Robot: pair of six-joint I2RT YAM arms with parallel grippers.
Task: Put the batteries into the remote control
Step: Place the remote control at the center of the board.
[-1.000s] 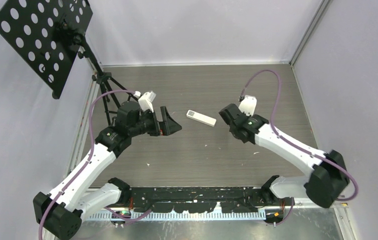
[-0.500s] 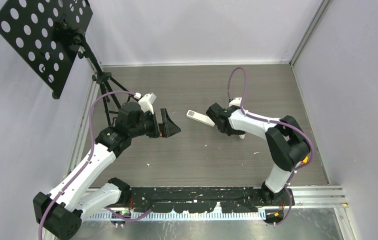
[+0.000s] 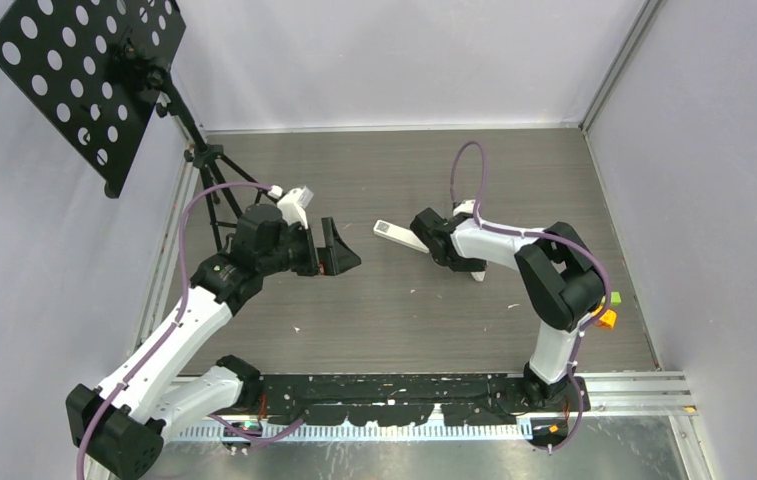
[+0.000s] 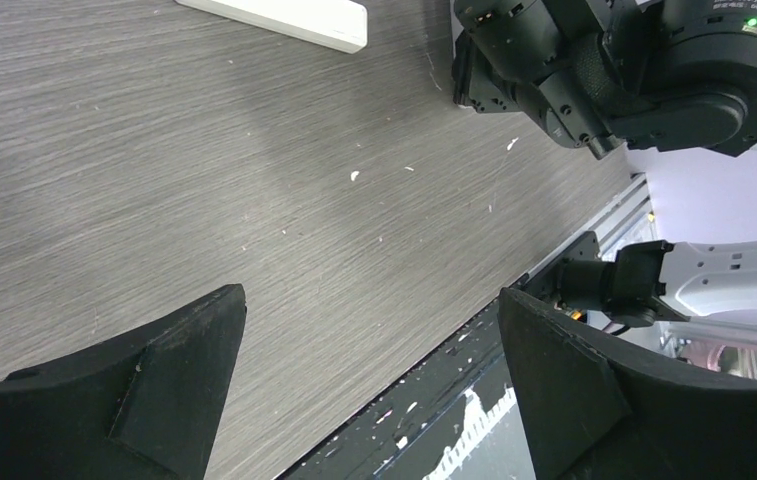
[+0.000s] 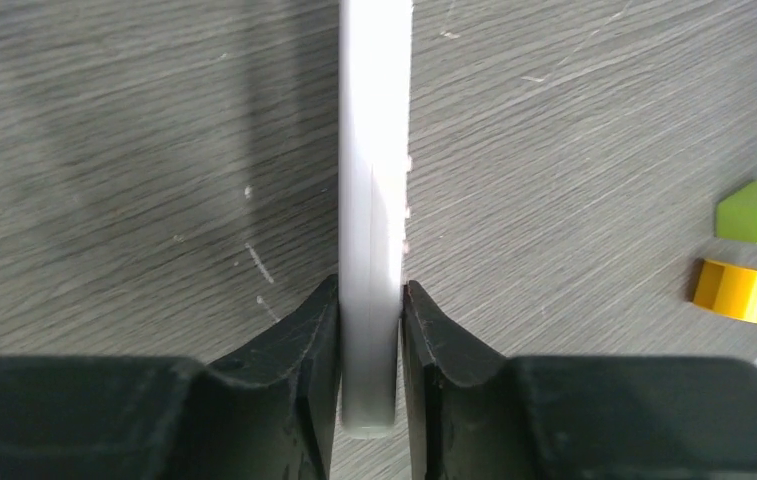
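A slim white remote control [image 3: 394, 233] lies in the middle of the wood-grain table. My right gripper [image 3: 427, 240] is shut on another long white object, just right of it; in the right wrist view that object [image 5: 374, 200] runs straight up from between the two black fingers [image 5: 294, 370]. My left gripper [image 3: 347, 250] is open and empty, hovering to the left of the remote; the remote's end shows at the top of the left wrist view [image 4: 284, 15], with my right gripper [image 4: 514, 60] beside it. No batteries are in view.
A green block [image 5: 756, 210] and an orange-yellow block [image 5: 744, 290] lie by the table's right edge, also seen in the top view [image 3: 606, 318]. A black perforated stand on a tripod [image 3: 89, 80] stands at the back left. Grey walls enclose the table.
My right arm has swung in from the right, folded back on itself, and its gripper holds a separate long white object. The left arm has barely moved.
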